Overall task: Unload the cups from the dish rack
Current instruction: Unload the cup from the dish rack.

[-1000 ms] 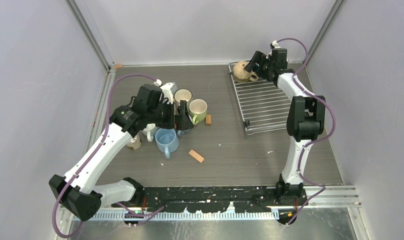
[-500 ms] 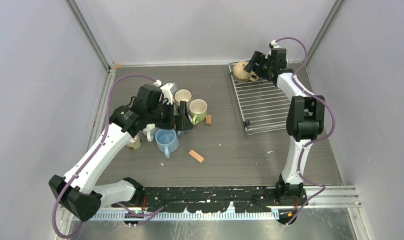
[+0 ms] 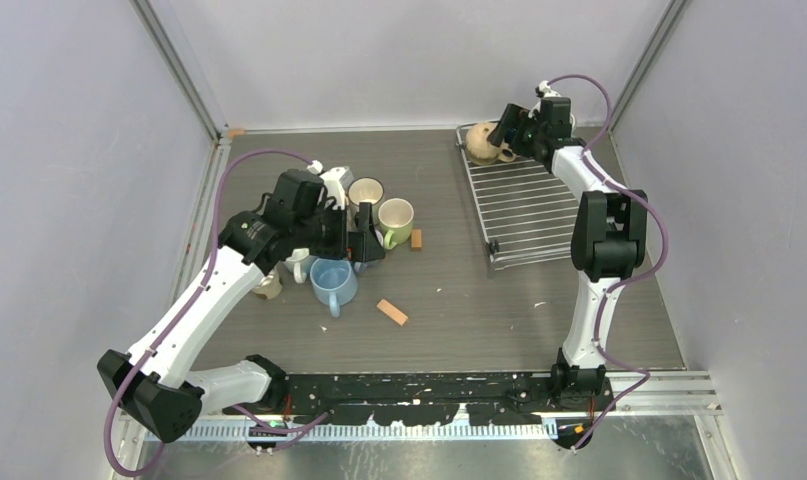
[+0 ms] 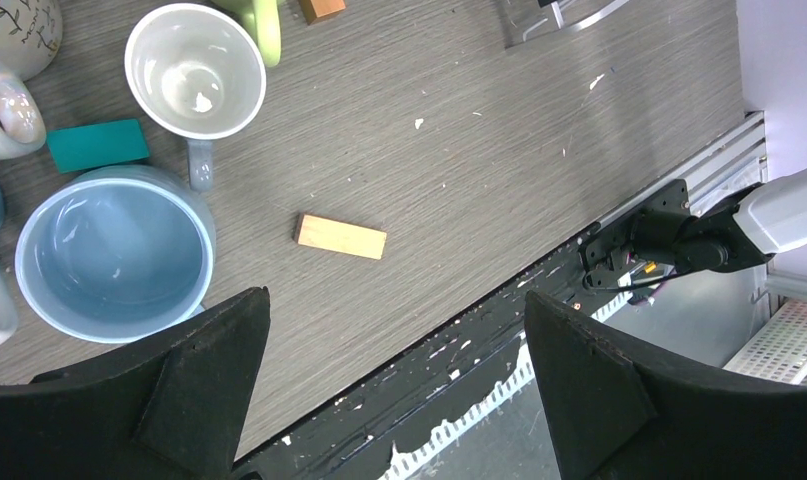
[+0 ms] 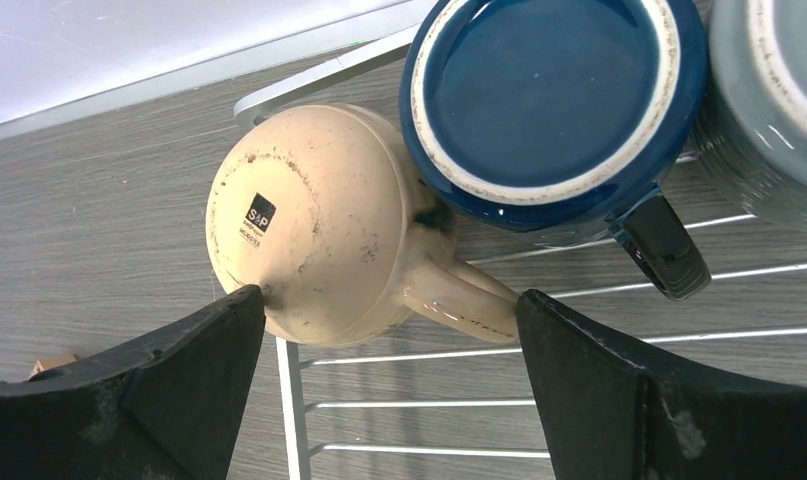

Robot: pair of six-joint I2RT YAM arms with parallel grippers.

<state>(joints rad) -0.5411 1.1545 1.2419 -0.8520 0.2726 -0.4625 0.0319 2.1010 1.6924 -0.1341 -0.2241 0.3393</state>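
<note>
- The table (image 3: 459,300) looked just as it did a second ago, and nothing on it had moved.
- The dish rack (image 3: 529,215) sat at the far right. Most of its wires were bare, so I think most of the job was done.
- The right arm (image 3: 604,240) reached to the far corner of the rack. It had only crept a tiny bit.
- The left arm (image 3: 219,290) had stayed put over the pile of cups on the table.
- The right gripper (image 5: 389,293) was spread wide and held nothing. It hung right over the tan cup (image 5: 314,220), so I think a grab was close.
- The left gripper (image 4: 396,298) was spread wide too, with only table between its fingers.
- The tan cup was upside down on the rack's far corner, just like before.
- The navy cup (image 5: 554,95) was upside down too, touching the tan one. The grey-green cup (image 5: 779,90) sat just beside it. Three cups were left to take.
- The light blue cup (image 4: 114,255) and white cup (image 4: 194,70) stood on the table.
- A wooden block (image 4: 341,236) lay near them.
</note>
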